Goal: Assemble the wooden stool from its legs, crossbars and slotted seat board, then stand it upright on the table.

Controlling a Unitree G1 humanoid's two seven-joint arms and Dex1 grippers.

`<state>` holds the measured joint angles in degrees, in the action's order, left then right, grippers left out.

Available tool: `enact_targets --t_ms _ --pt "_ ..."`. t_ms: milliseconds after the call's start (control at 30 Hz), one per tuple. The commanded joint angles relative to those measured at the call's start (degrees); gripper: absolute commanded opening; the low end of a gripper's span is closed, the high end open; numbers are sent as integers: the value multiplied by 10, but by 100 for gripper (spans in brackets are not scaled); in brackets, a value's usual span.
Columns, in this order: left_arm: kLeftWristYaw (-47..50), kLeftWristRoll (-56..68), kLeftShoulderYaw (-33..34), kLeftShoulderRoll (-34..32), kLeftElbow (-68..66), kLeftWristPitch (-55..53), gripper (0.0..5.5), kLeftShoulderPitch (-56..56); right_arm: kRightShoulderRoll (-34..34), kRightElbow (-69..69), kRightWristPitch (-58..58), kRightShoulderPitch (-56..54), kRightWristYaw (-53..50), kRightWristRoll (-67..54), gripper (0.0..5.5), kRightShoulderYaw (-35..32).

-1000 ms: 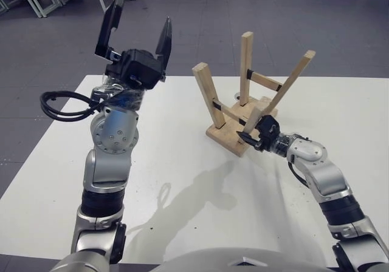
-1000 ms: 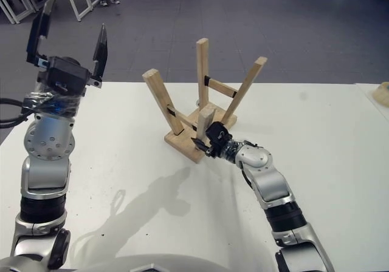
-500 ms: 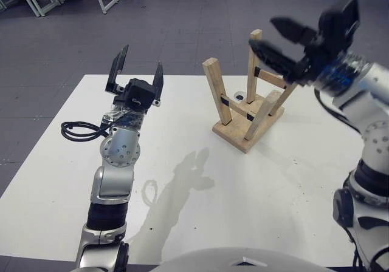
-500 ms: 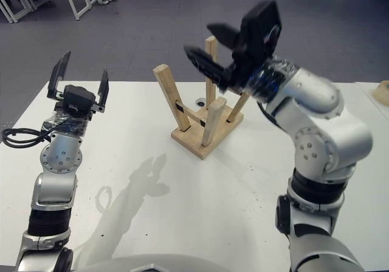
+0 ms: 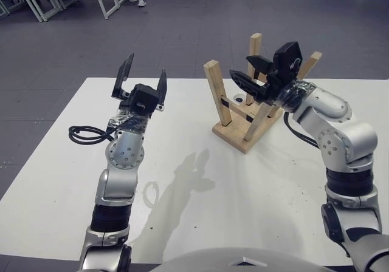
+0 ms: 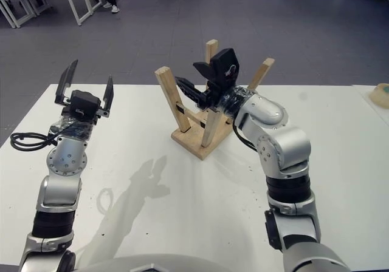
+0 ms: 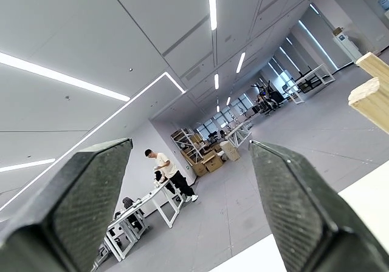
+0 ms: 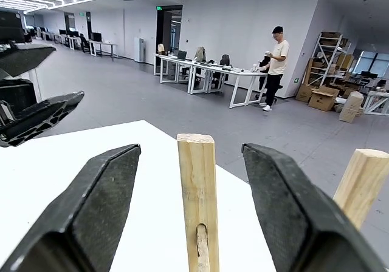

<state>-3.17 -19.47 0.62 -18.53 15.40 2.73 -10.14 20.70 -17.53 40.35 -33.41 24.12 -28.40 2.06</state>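
My right gripper [image 5: 242, 69] gapes just short of the upturned stool's [image 5: 244, 137] leg [image 5: 217, 87], left gripper [image 5: 146, 67] open well aside, so closing off-centre could topple it.

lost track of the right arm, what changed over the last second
The right gripper rose from low beside the stool, swung up high and open, then came down among its upturned legs, still open. The left gripper dropped lower and farther off, staying open. The stool stayed upside down but shifted slightly to the right.
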Motion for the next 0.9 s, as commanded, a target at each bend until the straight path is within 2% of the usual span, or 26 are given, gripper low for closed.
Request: enact_targets --t_ms 33,133,167,300,467,567,667,800,900 --pt "-7 1 -4 0 -11 -10 355 1 -45 -15 40 -90 -65 -81 307 -94" --pt "-5 2 -2 0 -14 -11 355 1 -38 -10 50 -151 -105 -117 307 -158" --pt "-3 1 -3 1 -14 -11 355 2 -15 5 41 -144 -94 -98 307 -156" --pt "3 -1 1 2 -10 -8 355 3 67 96 -29 -50 -26 8 307 -98" --pt "9 3 25 -4 -10 -12 355 11 123 172 -157 68 47 138 307 -11" --pt "8 4 33 -5 -17 -10 355 12 140 136 -196 128 101 174 307 49" --pt "9 6 39 -3 -21 -13 355 9 131 27 -202 165 165 142 307 89" --pt "9 7 41 0 -24 -12 355 12 106 -101 -180 174 181 86 307 93" --pt "8 11 48 -2 -27 -12 355 16 139 -115 -158 191 197 87 307 85"
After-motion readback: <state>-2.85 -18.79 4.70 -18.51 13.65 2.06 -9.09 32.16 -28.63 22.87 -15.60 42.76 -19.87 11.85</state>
